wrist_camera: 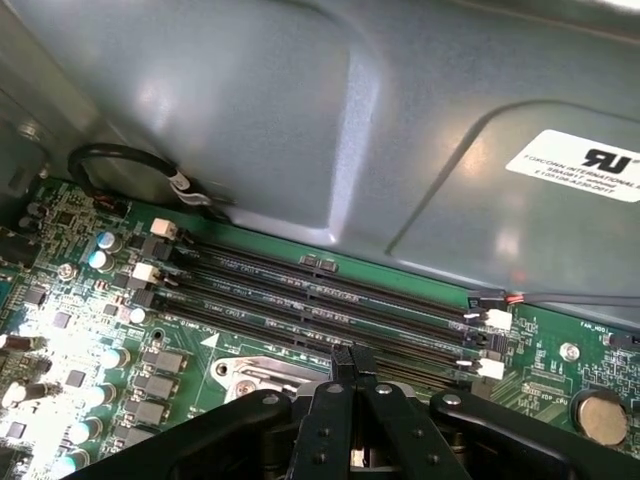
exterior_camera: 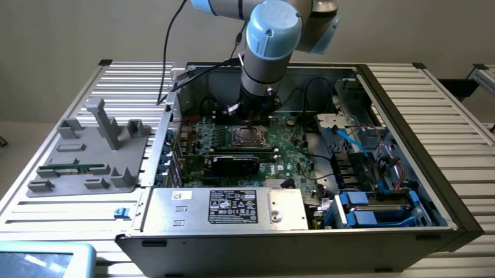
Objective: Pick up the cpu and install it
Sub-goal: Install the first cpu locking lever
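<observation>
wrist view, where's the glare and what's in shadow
Wrist view: bright light washes out the motherboard by the capacitors, and the grey case wall carries curved shadows, one beside its white label; the tool is dark. Exterior view: even light, dim inside the computer case.

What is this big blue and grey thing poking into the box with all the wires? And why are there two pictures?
It is a robot arm reaching into an open computer case. One picture is taken from outside, looking down at everything. The other comes from a camera on the arm's wrist, close to the green motherboard. The arm's pincer, called a gripper, is shut, just above the square socket where the computer's brain chip goes. Beside the case, a grey tray holds a green memory stick.
</observation>
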Robot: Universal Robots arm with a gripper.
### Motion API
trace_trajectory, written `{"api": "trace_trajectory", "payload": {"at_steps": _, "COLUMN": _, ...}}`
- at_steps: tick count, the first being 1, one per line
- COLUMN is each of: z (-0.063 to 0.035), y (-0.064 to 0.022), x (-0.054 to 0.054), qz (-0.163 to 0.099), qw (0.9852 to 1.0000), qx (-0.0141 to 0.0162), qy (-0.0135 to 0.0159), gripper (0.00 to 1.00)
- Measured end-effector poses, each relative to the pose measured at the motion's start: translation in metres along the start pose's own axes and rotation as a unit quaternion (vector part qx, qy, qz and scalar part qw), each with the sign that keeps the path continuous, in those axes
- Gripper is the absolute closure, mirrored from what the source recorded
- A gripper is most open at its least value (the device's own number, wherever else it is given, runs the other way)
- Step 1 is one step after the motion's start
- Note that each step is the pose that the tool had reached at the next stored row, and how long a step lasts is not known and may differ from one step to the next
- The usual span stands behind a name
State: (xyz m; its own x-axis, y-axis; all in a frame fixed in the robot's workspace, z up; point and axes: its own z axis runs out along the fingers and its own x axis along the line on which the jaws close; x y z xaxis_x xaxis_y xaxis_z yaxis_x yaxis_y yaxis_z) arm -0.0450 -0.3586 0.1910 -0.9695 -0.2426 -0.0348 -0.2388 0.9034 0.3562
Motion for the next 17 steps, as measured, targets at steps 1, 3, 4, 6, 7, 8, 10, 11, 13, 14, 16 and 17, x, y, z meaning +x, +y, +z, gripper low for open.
{"api": "trace_trajectory", "payload": {"at_steps": 1, "z": 0.0000, "y": 0.0000, "x": 0.0000, "qz": 0.000, "qw": 1.0000, "qx": 0.0000, "qy": 0.0000, "gripper": 0.91}}
{"api": "trace_trajectory", "payload": {"at_steps": 3, "z": 0.0000, "y": -0.0002, "x": -0.0009, "qz": 0.000, "qw": 1.0000, "qx": 0.0000, "qy": 0.0001, "gripper": 0.91}}
{"api": "trace_trajectory", "payload": {"at_steps": 4, "z": 0.0000, "y": -0.0002, "x": -0.0011, "qz": 0.000, "qw": 1.0000, "qx": 0.0000, "qy": 0.0000, "gripper": 0.91}}
{"api": "trace_trajectory", "payload": {"at_steps": 6, "z": 0.0000, "y": -0.0003, "x": -0.0013, "qz": 0.000, "qw": 1.0000, "qx": 0.0000, "qy": 0.0000, "gripper": 0.91}}
{"api": "trace_trajectory", "payload": {"at_steps": 7, "z": -0.0001, "y": -0.0004, "x": -0.0015, "qz": 0.000, "qw": 1.0000, "qx": 0.0000, "qy": 0.0000, "gripper": 0.91}}
{"api": "trace_trajectory", "payload": {"at_steps": 8, "z": -0.0001, "y": -0.0004, "x": -0.0016, "qz": 0.000, "qw": 1.0000, "qx": 0.0000, "qy": 0.0000, "gripper": 0.91}}
{"api": "trace_trajectory", "payload": {"at_steps": 10, "z": -0.0001, "y": -0.0006, "x": -0.0023, "qz": 0.000, "qw": 1.0000, "qx": 0.0000, "qy": 0.0001, "gripper": 0.91}}
{"api": "trace_trajectory", "payload": {"at_steps": 11, "z": -0.0002, "y": -0.0008, "x": -0.0033, "qz": 0.000, "qw": 1.0000, "qx": 0.0000, "qy": 0.0001, "gripper": 0.91}}
{"api": "trace_trajectory", "payload": {"at_steps": 13, "z": -0.0002, "y": -0.0011, "x": -0.0043, "qz": 0.000, "qw": 1.0000, "qx": 0.0000, "qy": 0.0001, "gripper": 0.91}}
{"api": "trace_trajectory", "payload": {"at_steps": 14, "z": -0.0002, "y": -0.0012, "x": -0.0049, "qz": 0.000, "qw": 1.0000, "qx": 0.0000, "qy": 0.0001, "gripper": 0.91}}
{"api": "trace_trajectory", "payload": {"at_steps": 16, "z": -0.0002, "y": -0.0016, "x": -0.0063, "qz": 0.000, "qw": 1.0000, "qx": -0.0001, "qy": 0.0001, "gripper": 0.91}}
{"api": "trace_trajectory", "payload": {"at_steps": 17, "z": -0.0002, "y": -0.0017, "x": -0.0067, "qz": 0.000, "qw": 1.0000, "qx": -0.0001, "qy": 0.0001, "gripper": 0.91}}
